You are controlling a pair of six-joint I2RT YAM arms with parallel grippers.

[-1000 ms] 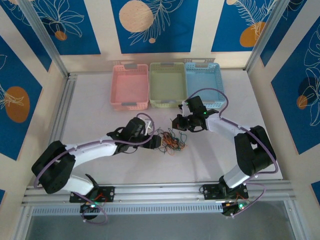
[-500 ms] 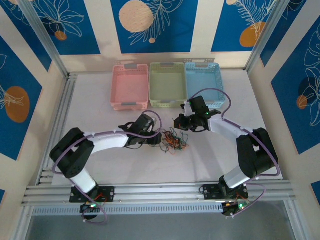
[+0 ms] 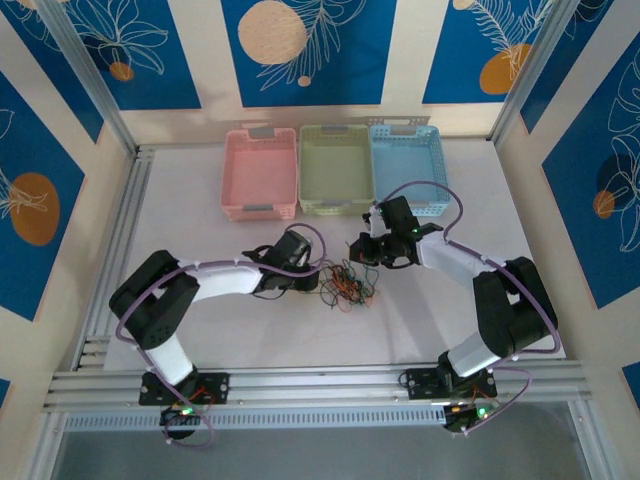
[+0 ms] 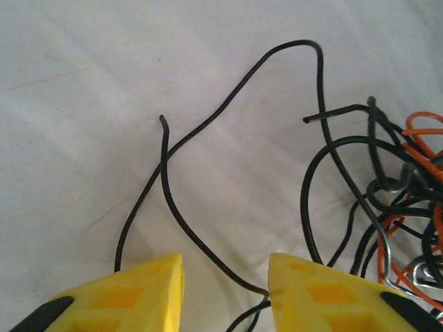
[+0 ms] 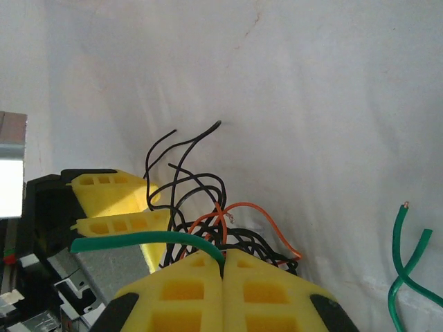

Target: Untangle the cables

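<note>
The cables (image 3: 346, 284) lie in a small knot of black and orange wires mid-table. In the left wrist view the clump (image 4: 394, 207) sits at the right, and loose black strands (image 4: 228, 97) run left from it. My left gripper (image 4: 225, 290) is open at the clump's left edge (image 3: 318, 280); one black strand (image 4: 201, 245) crosses the gap and touches the right finger. My right gripper (image 5: 223, 266) is shut on a green cable (image 5: 138, 240) just behind the clump (image 3: 362, 252). Another green cable (image 5: 405, 270) lies loose on the right.
Three baskets stand in a row at the back: pink (image 3: 259, 211), green (image 3: 334, 209) and blue (image 3: 440, 170). The left gripper's yellow fingers (image 5: 118, 207) sit close beside the knot in the right wrist view. Aluminium rails (image 3: 300, 380) run along the near edge.
My left arm has reached further right, up to the clump, and its jaws have narrowed around a black strand. The right gripper stayed shut and barely moved.
</note>
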